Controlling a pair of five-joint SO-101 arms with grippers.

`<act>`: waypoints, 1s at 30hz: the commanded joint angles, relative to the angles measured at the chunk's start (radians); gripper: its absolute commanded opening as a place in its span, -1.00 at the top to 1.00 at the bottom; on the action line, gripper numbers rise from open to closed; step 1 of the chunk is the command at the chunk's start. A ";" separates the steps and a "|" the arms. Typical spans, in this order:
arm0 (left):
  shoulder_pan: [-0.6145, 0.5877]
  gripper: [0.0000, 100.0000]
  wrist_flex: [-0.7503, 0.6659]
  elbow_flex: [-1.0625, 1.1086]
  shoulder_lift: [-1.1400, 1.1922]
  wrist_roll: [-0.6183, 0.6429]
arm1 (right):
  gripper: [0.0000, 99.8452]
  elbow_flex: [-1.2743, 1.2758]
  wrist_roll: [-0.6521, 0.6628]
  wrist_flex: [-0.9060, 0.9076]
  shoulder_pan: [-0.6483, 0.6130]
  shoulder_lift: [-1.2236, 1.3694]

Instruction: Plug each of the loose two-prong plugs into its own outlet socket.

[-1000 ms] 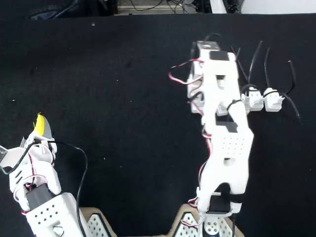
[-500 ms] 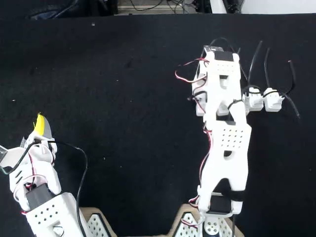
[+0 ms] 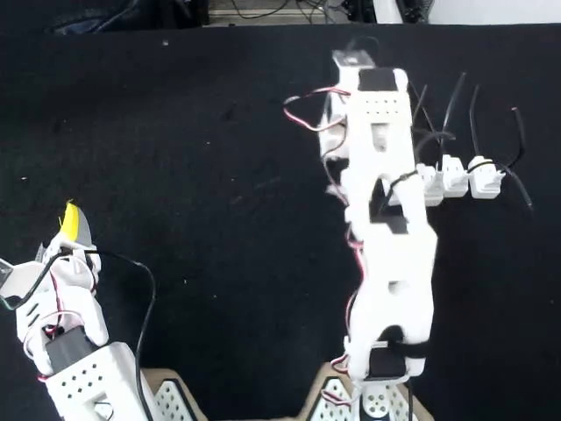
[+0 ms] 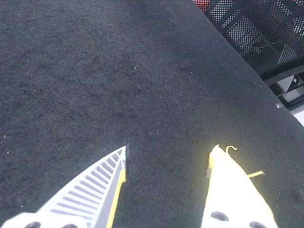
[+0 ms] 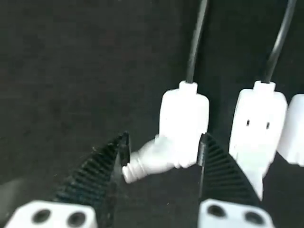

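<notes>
the right gripper [image 5: 164, 142], jaws apart, straddles a white plug [image 5: 159, 159] lying crosswise against the near end of a socket [image 5: 184, 114] at the far right; the left gripper [image 4: 170, 151], jaws also spread, sits well apart, near left

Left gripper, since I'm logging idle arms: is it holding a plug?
No, the left gripper is open over bare table, with nothing between its jaws.

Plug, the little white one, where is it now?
In the right wrist view, the plug lies tilted between the open fingers of the right hand, against the nearest white socket.
</notes>
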 commanded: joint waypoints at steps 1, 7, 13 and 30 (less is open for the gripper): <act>0.013 0.45 -0.015 -0.045 -0.005 0.008 | 0.58 0.090 0.006 0.028 -0.060 -0.420; 0.013 0.45 -0.014 -0.045 -0.005 0.008 | 0.59 0.108 0.017 0.028 -0.034 -0.809; 0.015 0.46 -0.009 -0.053 -0.005 0.005 | 0.97 0.294 0.023 0.028 -0.015 -1.175; 0.271 0.88 0.288 -0.274 -0.006 -0.549 | 0.96 1.535 0.161 -0.359 -0.014 -2.025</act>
